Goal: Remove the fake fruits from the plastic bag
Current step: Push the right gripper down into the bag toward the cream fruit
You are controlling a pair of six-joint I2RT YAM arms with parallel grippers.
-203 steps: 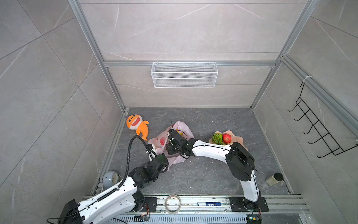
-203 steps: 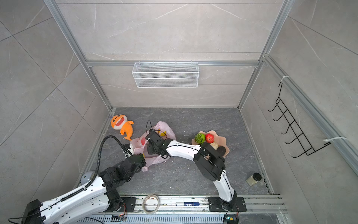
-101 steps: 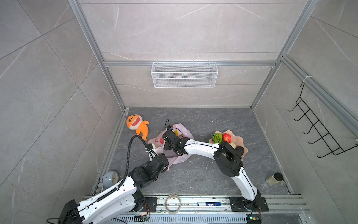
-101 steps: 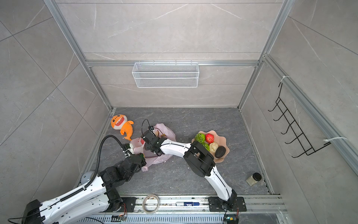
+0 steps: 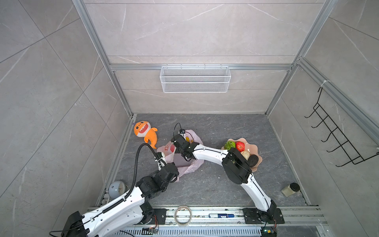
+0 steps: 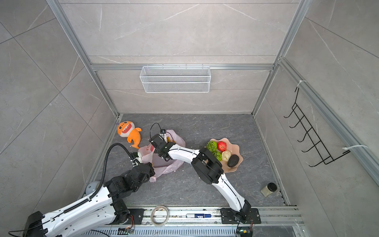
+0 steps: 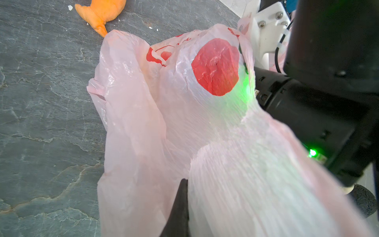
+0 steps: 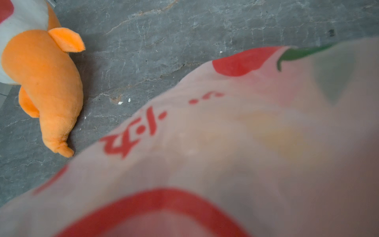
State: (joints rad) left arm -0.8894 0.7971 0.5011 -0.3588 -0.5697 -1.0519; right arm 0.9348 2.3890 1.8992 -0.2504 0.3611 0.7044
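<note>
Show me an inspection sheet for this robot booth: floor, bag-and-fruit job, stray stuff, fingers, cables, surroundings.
Surface: dark, veined stone-look floor.
Job's things: pink plastic bag crumpled between the arms, a yellow piece showing inside; green bumpy balls, red fruit, cream piece and dark avocado lie in the peach bowl.
Clutter: orange plush shark, tape roll, marker, lidded jar, grey dome.
Grippers: left gripper shut on the plastic bag; right gripper reaches into the bag, fingers hidden.
Cables: black ribbed hose arches over the left arm; thin cable loops at the right wrist.
Surroundings: wire basket on the back wall, hook rack on the right wall.
</note>
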